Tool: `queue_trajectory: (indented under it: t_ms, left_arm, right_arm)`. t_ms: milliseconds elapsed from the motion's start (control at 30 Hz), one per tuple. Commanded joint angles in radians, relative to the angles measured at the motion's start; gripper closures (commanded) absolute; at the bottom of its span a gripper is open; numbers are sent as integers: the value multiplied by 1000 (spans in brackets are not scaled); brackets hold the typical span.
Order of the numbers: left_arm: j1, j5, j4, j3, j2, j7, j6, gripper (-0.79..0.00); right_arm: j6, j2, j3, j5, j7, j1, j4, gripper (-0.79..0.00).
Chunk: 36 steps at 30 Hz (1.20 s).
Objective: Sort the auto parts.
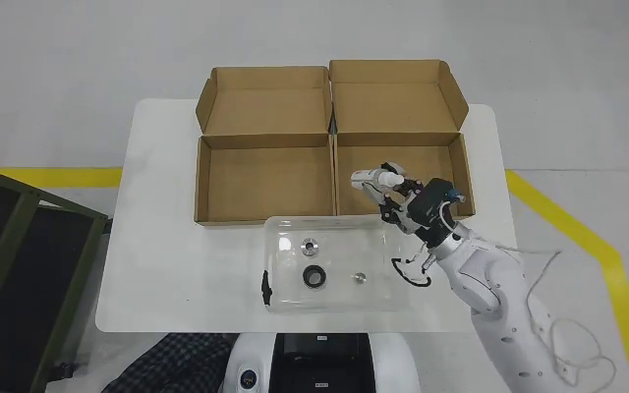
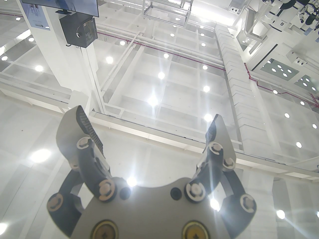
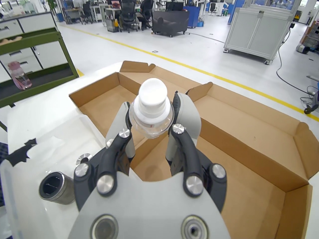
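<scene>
Right tool [image 3: 152, 109] grips 1 part [image 3: 152, 91]; tray [image 1: 393, 297] holds 3; 2 boxes [image 1: 263, 185].

Open room above right box [image 1: 423, 162]; seemingly low walls [image 1: 460, 177] ring it.

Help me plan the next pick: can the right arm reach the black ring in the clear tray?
Probably not yet: the right pincer is shut on a white-capped part. Once that is dropped, the open clear tray leaves the black ring free.
</scene>
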Motion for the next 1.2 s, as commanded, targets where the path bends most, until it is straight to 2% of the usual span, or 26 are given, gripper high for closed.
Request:
queue_trajectory:
  t_ms: [0,233,500,800,1167]
  left_arm:
    - [0,0,0,0,0,0,0,-785]
    - [0,0,0,0,0,0,0,-785]
    - [0,0,0,0,0,0,0,-785]
    - [0,0,0,0,0,0,0,-785]
    - [0,0,0,0,0,0,0,-785]
  right_arm:
    - [9,-2,-10,1,48,32,18,0]
    - [31,-10,-49,6,172,128,98,0]
    - [73,-21,-101,-15,246,208,183,0]
    - [70,-37,-169,-10,338,314,288,0]
    - [95,-57,-223,-1,355,389,405,0]
